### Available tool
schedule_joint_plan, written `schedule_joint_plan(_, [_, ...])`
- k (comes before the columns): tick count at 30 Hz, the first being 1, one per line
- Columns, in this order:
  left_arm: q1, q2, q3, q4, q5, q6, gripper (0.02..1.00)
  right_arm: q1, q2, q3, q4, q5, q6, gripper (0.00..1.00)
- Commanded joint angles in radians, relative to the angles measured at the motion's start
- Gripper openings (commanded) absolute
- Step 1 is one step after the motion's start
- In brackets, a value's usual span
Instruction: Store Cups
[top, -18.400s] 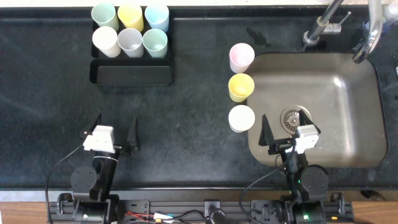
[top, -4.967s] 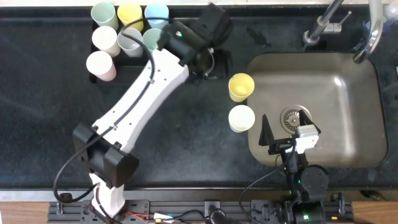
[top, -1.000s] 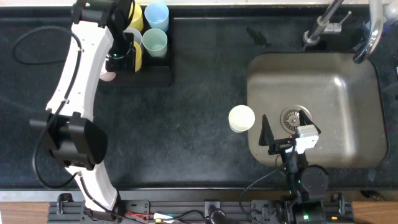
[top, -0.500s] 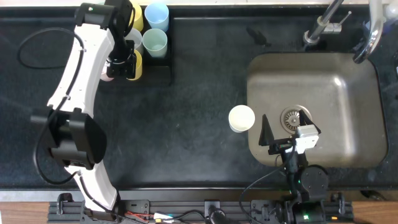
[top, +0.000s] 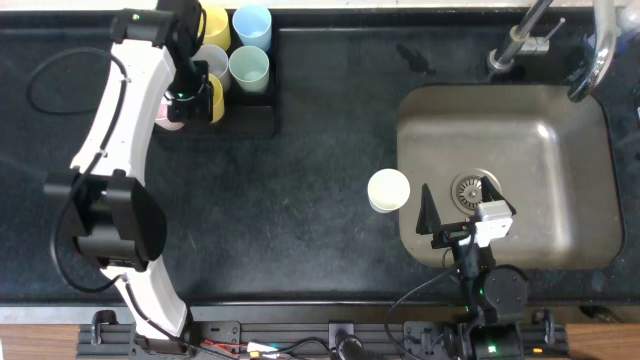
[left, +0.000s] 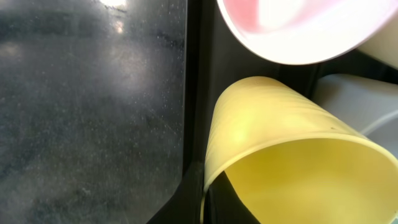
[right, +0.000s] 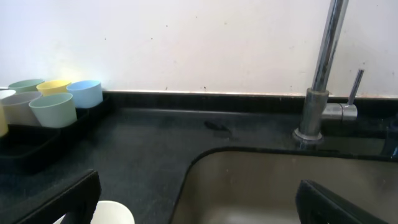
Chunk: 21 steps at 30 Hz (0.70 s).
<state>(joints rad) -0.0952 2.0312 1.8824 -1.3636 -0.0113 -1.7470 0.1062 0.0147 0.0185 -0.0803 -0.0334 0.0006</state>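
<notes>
1. Carried over since five seconds ago, the yellow cup (left: 280, 130) hangs at the tray's (top: 245, 122) front row.
2. My left gripper (left: 208, 202) clamps its rim; the slot seems straight below, beside the pink cup (left: 298, 31).

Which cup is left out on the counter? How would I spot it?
Find the steel sink at the right of the dark counter. Just beside its left rim stands a lone white cup, upright, far from the black tray of cups.
</notes>
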Motion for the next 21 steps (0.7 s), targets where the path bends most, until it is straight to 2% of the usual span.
schedule_joint_plan(1, [0.013, 0.008, -0.037, 0.008, 0.02, 0.018, 0.038, -0.002, -0.011, -0.014, 0.005, 0.008, 0.007, 0.996])
schedule_joint_plan(21, [0.04, 0.049, -0.038, 0.009, 0.048, 0.023, 0.047, -0.002, -0.011, -0.014, 0.004, 0.008, 0.007, 0.996])
